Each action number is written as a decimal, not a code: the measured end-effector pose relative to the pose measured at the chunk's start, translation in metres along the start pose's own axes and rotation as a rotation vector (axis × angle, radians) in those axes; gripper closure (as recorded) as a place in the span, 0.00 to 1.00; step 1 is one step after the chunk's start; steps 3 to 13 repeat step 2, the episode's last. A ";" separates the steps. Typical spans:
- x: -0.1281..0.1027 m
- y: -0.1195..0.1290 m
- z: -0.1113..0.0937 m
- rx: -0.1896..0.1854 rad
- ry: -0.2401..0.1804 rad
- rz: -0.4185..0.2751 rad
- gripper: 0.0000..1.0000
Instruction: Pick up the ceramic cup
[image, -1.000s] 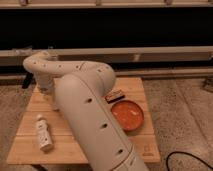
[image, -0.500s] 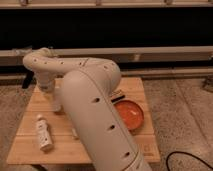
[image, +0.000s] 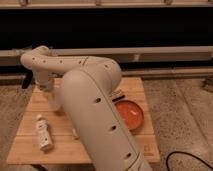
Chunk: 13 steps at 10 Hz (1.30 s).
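Arm (image: 90, 100) bends across the table (image: 145, 145) from bottom right, elbow high at far left, wrist dropping toward the left-centre boards. Gripper (image: 54, 104) hangs well above the table, beyond the bottle (image: 43, 133), mostly hidden by the forearm, so can't tell how it's set. Cup visible just left of the forearm, where the wrist points down. Bowl (image: 131, 114) sits right of the arm, bottle lies flat at front left, both apart from the reach path, likely distractors

White bottle (image: 43, 132) and orange bowl (image: 130, 114) on wooden table (image: 30, 150).
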 end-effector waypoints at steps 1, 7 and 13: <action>0.000 0.002 -0.004 0.002 -0.001 -0.004 0.67; -0.002 0.003 -0.009 0.004 -0.004 -0.007 0.69; -0.002 0.003 -0.009 0.004 -0.004 -0.007 0.69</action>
